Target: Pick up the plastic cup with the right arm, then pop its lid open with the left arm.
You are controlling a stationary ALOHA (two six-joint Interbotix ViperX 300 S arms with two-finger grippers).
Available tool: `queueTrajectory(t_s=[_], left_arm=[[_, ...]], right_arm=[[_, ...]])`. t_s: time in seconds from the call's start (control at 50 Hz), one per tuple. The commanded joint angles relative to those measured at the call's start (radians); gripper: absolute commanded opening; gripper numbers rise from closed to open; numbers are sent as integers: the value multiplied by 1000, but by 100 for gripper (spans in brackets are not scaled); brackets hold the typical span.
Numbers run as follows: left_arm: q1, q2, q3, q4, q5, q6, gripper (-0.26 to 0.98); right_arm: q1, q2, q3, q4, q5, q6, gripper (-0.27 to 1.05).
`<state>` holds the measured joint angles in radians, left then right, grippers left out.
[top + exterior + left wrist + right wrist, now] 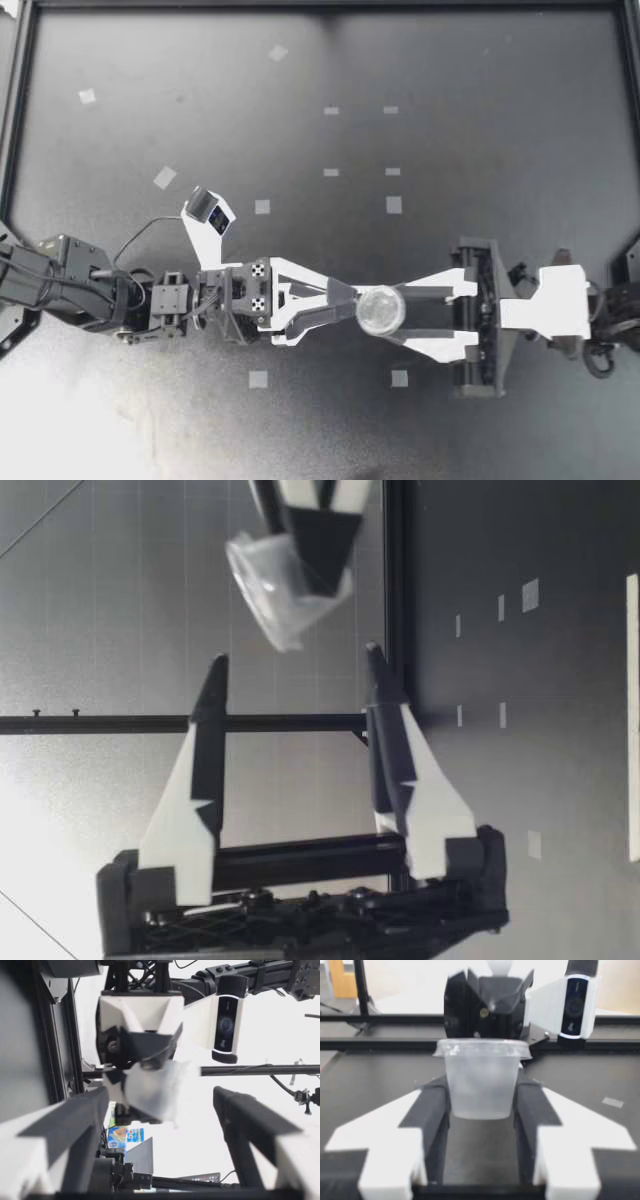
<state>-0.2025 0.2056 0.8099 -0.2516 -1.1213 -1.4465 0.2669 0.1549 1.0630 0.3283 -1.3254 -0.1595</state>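
My left arm is wearing matte black housings, and a thin black cable is running to a white camera mount carrying a dark lens block. My left gripper is showing white angular fingers ending in black wedge tips, with two white square markers dotted with black at their base. My right gripper is showing matching white stepped fingers with black pads, riding on a black rail backed by a white bracket.
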Motion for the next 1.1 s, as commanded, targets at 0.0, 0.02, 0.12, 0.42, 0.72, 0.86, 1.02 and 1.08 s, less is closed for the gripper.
queueTrajectory(t_s=[0.0,0.02,0.12,0.42,0.72,0.86,1.02,1.08], left_arm=[[0,-34,-17,9,-5,5,74],[-2,-34,-18,14,-5,5,74],[-6,-46,-25,28,-6,5,74],[-9,-69,-18,35,-8,57,74],[-6,-69,5,32,-6,417,73],[-6,-86,31,35,8,805,73],[-14,-110,55,35,55,1207,73],[-18,-117,49,35,80,1331,73]], right_arm=[[-15,9,-20,3,-6,5,41],[-18,17,-20,3,-2,6,41],[-31,72,-17,17,35,44,40],[5,84,34,18,92,201,40],[25,-84,37,14,230,198,40],[25,-158,41,14,216,198,40],[21,-161,64,17,120,179,40],[20,-141,74,20,89,170,40]])
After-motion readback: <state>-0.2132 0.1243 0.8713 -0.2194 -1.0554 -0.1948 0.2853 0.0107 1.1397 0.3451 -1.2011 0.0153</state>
